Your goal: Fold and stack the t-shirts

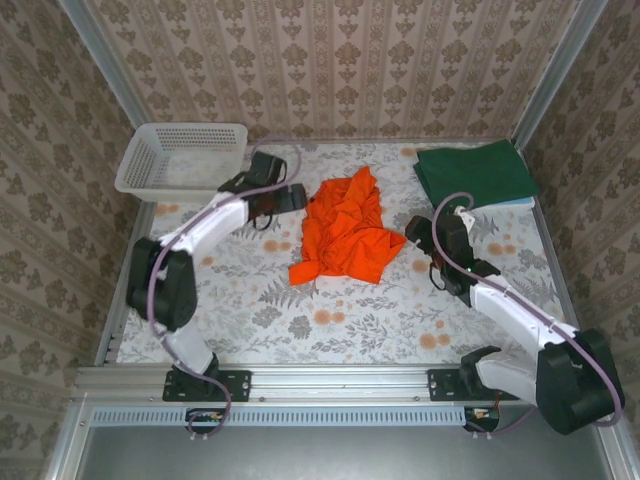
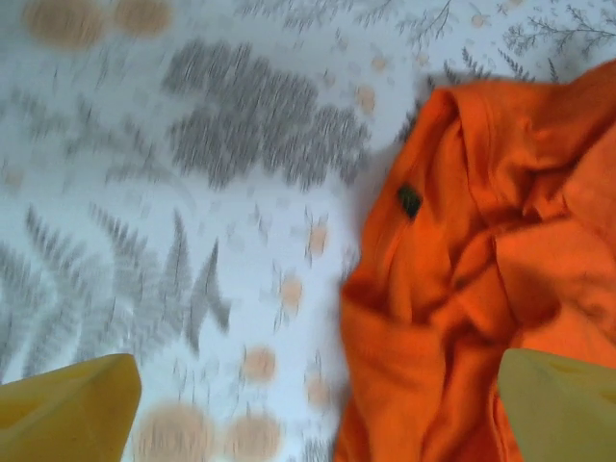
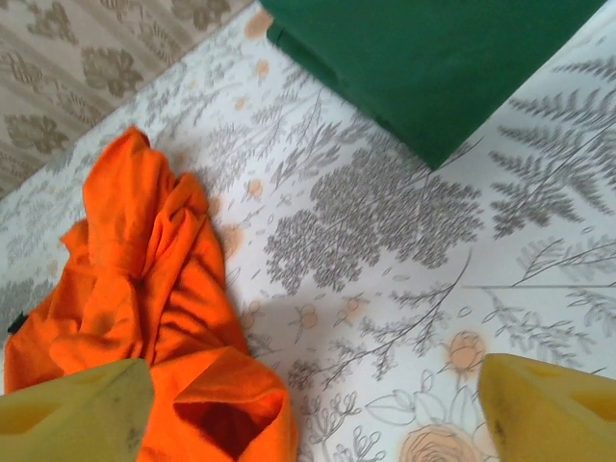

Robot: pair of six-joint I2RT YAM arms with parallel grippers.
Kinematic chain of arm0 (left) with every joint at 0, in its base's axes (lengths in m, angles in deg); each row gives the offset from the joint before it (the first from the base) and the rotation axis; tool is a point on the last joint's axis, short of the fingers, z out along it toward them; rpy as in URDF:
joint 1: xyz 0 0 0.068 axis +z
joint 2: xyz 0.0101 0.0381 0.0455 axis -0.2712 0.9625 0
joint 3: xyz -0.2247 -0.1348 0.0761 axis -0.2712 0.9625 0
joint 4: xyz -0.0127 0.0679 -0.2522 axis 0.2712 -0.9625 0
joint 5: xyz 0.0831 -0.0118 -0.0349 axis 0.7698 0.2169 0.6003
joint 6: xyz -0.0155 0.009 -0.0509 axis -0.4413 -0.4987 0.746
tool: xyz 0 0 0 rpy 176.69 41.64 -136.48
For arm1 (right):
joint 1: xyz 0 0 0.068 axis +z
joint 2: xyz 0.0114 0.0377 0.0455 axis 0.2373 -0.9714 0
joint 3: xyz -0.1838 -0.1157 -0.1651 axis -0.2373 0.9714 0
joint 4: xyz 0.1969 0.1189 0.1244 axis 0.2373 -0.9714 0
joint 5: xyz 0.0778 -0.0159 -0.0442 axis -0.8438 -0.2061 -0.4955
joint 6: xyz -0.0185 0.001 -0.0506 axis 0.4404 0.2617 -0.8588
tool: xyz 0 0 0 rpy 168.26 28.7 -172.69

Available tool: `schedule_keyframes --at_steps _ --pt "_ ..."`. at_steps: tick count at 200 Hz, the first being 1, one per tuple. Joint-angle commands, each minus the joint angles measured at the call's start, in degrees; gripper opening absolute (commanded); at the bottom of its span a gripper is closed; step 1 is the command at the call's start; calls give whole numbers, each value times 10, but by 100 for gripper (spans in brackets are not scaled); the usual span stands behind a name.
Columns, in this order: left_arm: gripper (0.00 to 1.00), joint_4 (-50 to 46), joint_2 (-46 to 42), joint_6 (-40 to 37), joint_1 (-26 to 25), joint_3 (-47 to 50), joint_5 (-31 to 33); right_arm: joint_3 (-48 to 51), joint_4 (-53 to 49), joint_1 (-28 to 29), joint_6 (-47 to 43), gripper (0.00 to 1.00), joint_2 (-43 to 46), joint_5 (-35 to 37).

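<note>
While both arms sit over the table [image 1: 300, 315], my left gripper [image 1: 295, 197] is spread wide with nothing in it, just beside the orange t-shirt [image 1: 345, 228] at its upper left edge. In the left wrist view that gripper [image 2: 318, 371] shows one yellow finger [image 2: 67, 409] low left over bare table and the other low right over orange cloth [image 2: 481, 241]; a small dark tag [image 2: 409, 199] sits on the shirt.

My right gripper [image 1: 415, 232] is also open and empty, just beside the shirt's right edge. In the right wrist view [image 3: 316, 375] its left finger overlaps the orange cloth [image 3: 144, 279] and its right finger is over table.

The orange shirt is crumpled, not folded, at frame centre of the top view. Its long axis runs top to bottom with a lean: narrow end up and slightly right, wider end down-left.

The green t-shirt [image 1: 475, 172] is folded flat in the upper right, well apart from the orange one, with its long axis roughly left-right and slightly tilted; in the right wrist view it sits at top right [image 3: 433, 58].

A white basket [image 1: 150, 180] is in the upper left.
</note>
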Motion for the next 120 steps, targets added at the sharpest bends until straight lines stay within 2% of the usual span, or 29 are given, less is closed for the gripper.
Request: schedule_keyframes --at_steps 1,15,32,50,63,82,120 --pt "82 92 -95 56 -3 105 -43 -50 -38 3 -12 85 -48 -73" --pt "76 98 -137 63 2 166 -54 -98 -62 29 -40 80 -96 -125" --pt "72 124 -171 70 4 225 -71 -177 -124 79 -75 74 -168 -155" --pt "69 149 -161 68 4 243 -140 -250 -174 127 -93 70 -238 -177" --pt "67 165 -144 69 4 247 -167 -290 -191 152 -85 65 -288 -195" --pt "65 193 -122 77 4 260 -177 -348 -228 186 -81 62 -352 -204" --pt "65 243 -95 102 -5 316 -174 -440 -281 237 -81 62 -449 -195"
